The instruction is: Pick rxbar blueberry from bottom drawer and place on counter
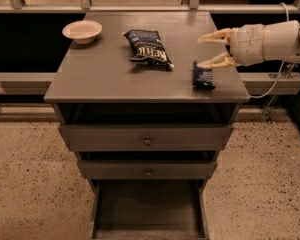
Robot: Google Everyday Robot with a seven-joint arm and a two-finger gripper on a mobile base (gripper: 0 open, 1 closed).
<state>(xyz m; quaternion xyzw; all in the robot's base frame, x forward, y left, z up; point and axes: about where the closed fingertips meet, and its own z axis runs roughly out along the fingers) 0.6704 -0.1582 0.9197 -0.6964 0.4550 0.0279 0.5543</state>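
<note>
The rxbar blueberry [203,77], a small dark navy wrapper with pale lettering, lies flat on the counter [110,74] near its right front edge. My gripper [208,49] reaches in from the right above the counter's right side. Its pale fingers [215,62] are spread apart and hold nothing; the lower one ends just above the bar's far end. The bottom drawer [149,209] is pulled out at the foot of the cabinet, and its floor shows nothing on it.
A crinkled dark chip bag [148,47] lies mid-counter. A pale bowl [82,31] stands at the back left corner. Two shallower drawers with knobs [147,141] stick out above the bottom drawer. A rail runs behind the cabinet. Speckled floor lies on both sides.
</note>
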